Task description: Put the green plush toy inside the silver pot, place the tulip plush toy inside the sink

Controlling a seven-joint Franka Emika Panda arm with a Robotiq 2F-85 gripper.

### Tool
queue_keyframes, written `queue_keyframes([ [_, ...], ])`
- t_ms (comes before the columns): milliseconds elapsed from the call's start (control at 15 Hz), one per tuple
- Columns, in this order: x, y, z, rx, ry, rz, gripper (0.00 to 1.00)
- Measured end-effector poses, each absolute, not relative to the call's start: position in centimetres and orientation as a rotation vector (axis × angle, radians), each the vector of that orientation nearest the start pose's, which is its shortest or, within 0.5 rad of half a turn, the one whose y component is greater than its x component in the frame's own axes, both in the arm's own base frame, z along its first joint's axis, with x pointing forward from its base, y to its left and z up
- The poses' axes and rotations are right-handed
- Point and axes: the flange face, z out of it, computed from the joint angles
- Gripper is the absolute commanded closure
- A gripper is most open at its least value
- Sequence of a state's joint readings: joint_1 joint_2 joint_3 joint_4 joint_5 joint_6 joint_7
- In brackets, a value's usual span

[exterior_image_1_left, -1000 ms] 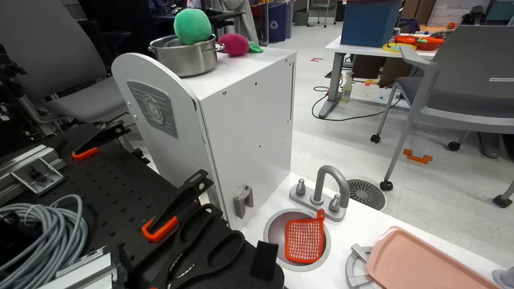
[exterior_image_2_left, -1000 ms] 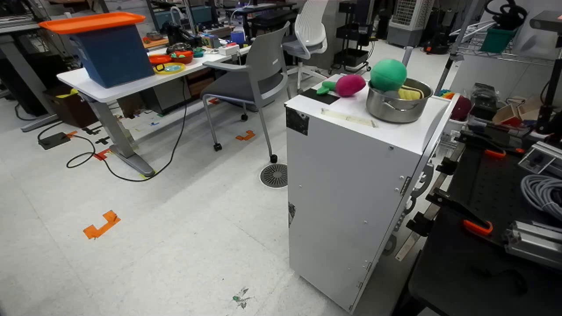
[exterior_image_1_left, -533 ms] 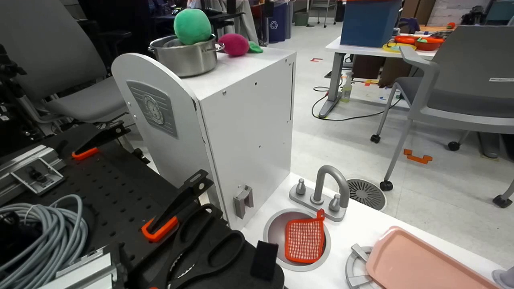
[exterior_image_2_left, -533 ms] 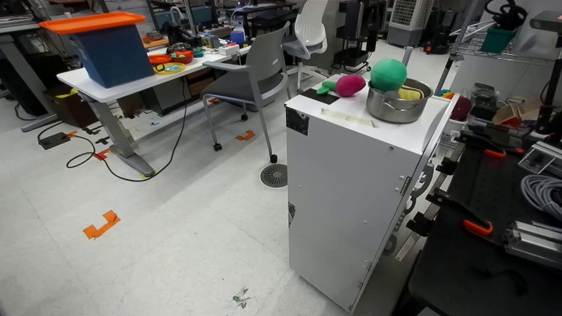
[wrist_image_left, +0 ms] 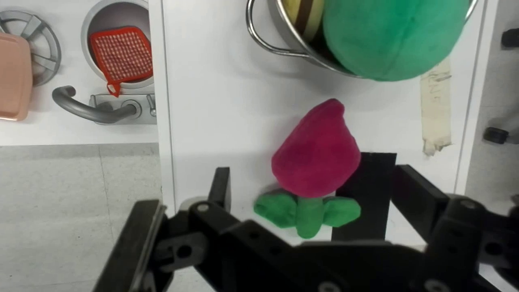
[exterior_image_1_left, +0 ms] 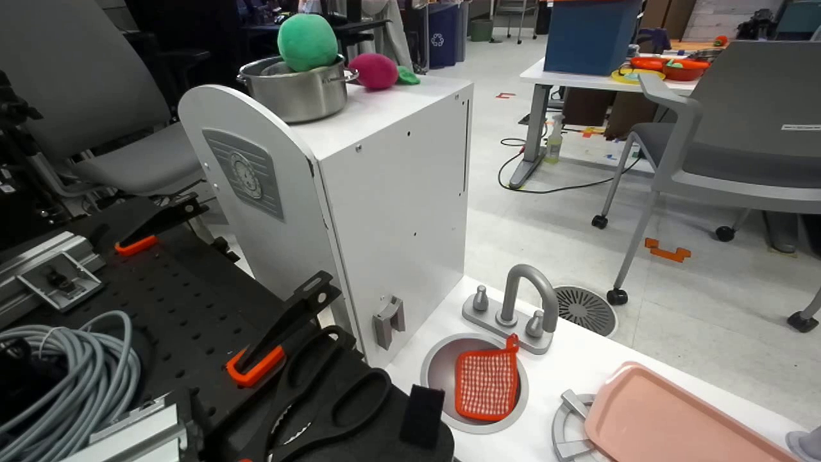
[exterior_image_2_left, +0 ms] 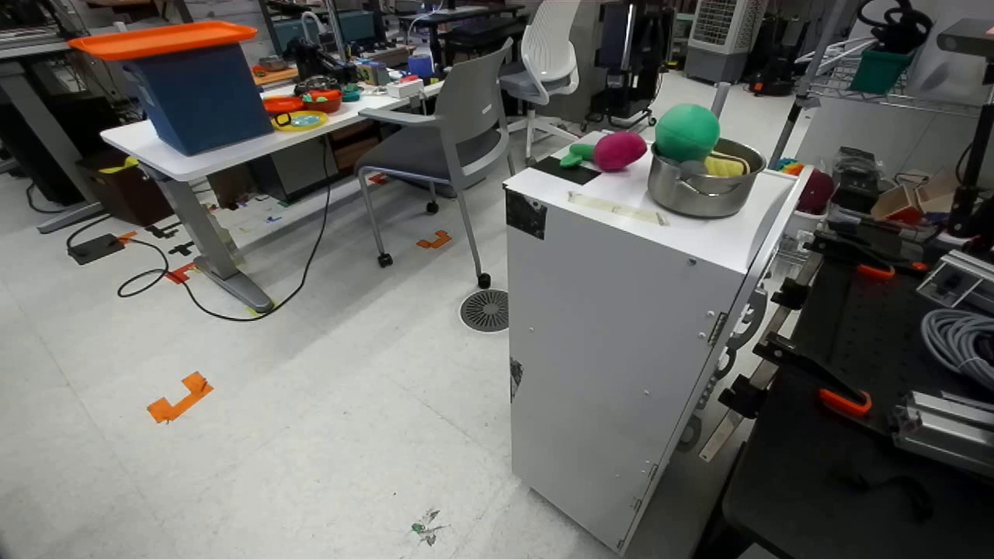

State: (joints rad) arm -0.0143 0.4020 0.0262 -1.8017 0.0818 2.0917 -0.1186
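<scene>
Tulip plush toy (wrist_image_left: 316, 158) lies on the white cabinet (wrist_image_left: 215, 129) near the silver pot (exterior_image_2_left: 703, 194), its bud tip pointing toward the pot, stem and leaves the opposite way, long axis running nearly top to bottom in the wrist view; the gripper (wrist_image_left: 312, 184) has its jaws parted wide, one to either side of the tulip there, and the green plush toy (exterior_image_2_left: 687, 132) sits in the pot's mouth

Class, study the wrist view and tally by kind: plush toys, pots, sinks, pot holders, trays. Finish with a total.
Plush toys: 2 (green plush toy, tulip plush toy; striped yellow item too hidden to class, uncounted)
Silver pot: 1
Sink: 1
Checked pot holder: 1
Pink tray: 1
Total: 6
</scene>
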Motion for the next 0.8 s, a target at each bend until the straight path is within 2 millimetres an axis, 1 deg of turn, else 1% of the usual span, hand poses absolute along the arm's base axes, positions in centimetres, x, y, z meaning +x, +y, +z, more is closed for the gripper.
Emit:
queue_keyframes([
  [467,63.1,1.1,30.6,-3.047,-0.131,0.22,0.0],
  [800,63.0,1.6,29.4,-3.057,-0.15,0.254,0.0],
])
